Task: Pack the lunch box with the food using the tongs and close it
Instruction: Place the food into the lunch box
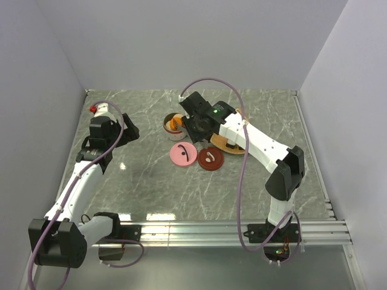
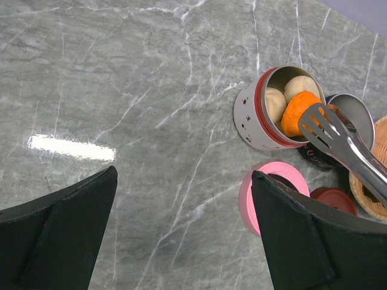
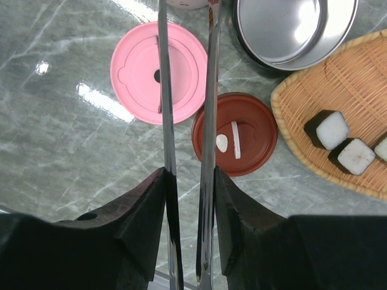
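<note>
Right gripper (image 3: 190, 176) grips the tongs (image 3: 164, 90), tips on the orange ball (image 2: 295, 113) in the box (image 2: 251, 119) beside two cream balls (image 2: 275, 103); pinching or apart, unclear. Sushi (image 3: 331, 129) on the tray (image 3: 363, 66), lids (image 3: 136, 60) off.

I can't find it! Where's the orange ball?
Left wrist view, upper right: the orange ball sits at the mouth of the white tin, beside cream balls, by the tongs.

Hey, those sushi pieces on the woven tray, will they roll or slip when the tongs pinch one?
Probably no rolling: each sushi piece looks blocky with flat sides. Slipping seems possible, since the tongs are slim, smooth metal. The ribbed woven tray should help keep the other pieces from sliding when nudged.
</note>
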### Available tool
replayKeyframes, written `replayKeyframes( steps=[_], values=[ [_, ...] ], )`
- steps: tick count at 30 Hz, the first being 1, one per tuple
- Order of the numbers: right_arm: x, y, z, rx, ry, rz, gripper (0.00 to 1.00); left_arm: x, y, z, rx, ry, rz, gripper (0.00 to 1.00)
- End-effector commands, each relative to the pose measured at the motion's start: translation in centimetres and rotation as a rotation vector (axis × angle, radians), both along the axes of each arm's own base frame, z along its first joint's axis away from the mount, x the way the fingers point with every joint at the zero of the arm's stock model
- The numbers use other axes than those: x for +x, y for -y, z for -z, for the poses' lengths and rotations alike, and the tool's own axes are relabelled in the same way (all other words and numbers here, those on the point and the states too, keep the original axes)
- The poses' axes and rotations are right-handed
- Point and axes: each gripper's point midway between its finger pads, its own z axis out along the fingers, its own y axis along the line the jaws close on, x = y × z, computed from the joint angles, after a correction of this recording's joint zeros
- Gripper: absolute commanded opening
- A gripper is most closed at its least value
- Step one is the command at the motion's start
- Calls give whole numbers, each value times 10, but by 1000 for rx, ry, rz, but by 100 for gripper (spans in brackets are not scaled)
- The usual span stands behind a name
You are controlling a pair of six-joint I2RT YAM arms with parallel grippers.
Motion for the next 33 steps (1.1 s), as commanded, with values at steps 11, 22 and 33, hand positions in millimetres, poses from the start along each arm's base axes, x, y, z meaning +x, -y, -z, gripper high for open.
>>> replayKeyframes(
  steps=[11,22,33],
  values=[
    [0,2,-52,69,109,21,49,3,-1,-13,-11,58,-10,100],
    [7,3,-92,172,210,74,50,2,0,-14,-13,61,-9,100],
    [4,33,-108,150,245,139,50,2,0,-15,-15,64,-5,100]
  ],
)
